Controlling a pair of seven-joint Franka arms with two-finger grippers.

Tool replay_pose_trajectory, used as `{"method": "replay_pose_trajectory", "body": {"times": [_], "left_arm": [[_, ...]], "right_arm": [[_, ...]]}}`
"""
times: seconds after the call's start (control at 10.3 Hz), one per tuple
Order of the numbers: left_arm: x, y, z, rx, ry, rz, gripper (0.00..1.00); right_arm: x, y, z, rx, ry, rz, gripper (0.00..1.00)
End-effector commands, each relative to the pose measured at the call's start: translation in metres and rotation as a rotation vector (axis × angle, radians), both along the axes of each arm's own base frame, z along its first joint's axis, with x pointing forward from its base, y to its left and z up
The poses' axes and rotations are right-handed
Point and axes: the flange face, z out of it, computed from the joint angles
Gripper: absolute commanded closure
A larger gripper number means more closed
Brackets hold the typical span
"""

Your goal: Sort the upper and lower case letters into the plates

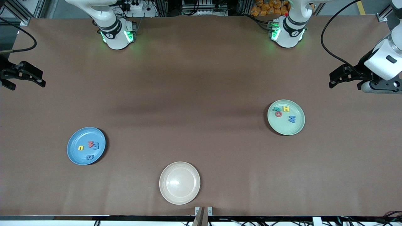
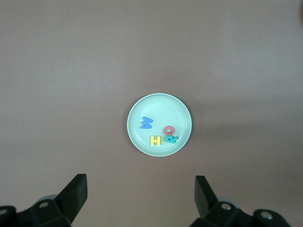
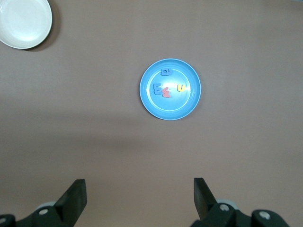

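Jaws wide apart and empty on both arms: the left gripper (image 1: pixel 333 80) hangs over the bare counter (image 1: pixel 194 94) at the left arm's end, the right gripper (image 1: pixel 39 80) over the counter edge at the right arm's end, and both arms look parked. Down to the letters: four sit in the mint green plate (image 1: pixel 297 128), a blue W (image 1: pixel 292 119), a yellow H (image 1: pixel 286 108), a red O (image 1: pixel 278 114) and a teal letter (image 1: pixel 276 108) touching that O. Four more sit in the sky blue plate (image 1: pixel 75 157): a yellow u (image 1: pixel 81 147), a red letter (image 1: pixel 90 144) overlapping a blue one (image 1: pixel 95 145), and a blue one (image 1: pixel 90 156) nearer the front camera. That makes eight letters, two sorting plates, plus one empty cream plate (image 1: pixel 163 175) nearest the front camera. The sort looks finished, so the risk now is a misfiled piece: the overlapped pair in the blue plate is hard to read, and any re-pick there could lift both at once or nudge the plate.
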Motion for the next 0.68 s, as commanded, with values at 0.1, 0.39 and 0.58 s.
{"method": "replay_pose_trajectory", "body": {"times": [0.1, 0.39, 0.58], "left_arm": [[-0.0045, -0.0009, 0.0027, 0.025, -0.015, -0.005, 0.00], [-0.0045, -0.0009, 0.0027, 0.025, -0.015, -0.005, 0.00], [-0.0037, -0.0043, 0.0054, 0.024, -0.021, -0.005, 0.00]], "right_arm": [[-0.0029, -0.0012, 0.0070, -0.009, 0.000, -0.007, 0.00], [-0.0028, 0.0002, 0.0070, -0.012, 0.000, -0.004, 0.00], [-0.0028, 0.0012, 0.0070, -0.011, 0.000, -0.009, 0.00]]}}
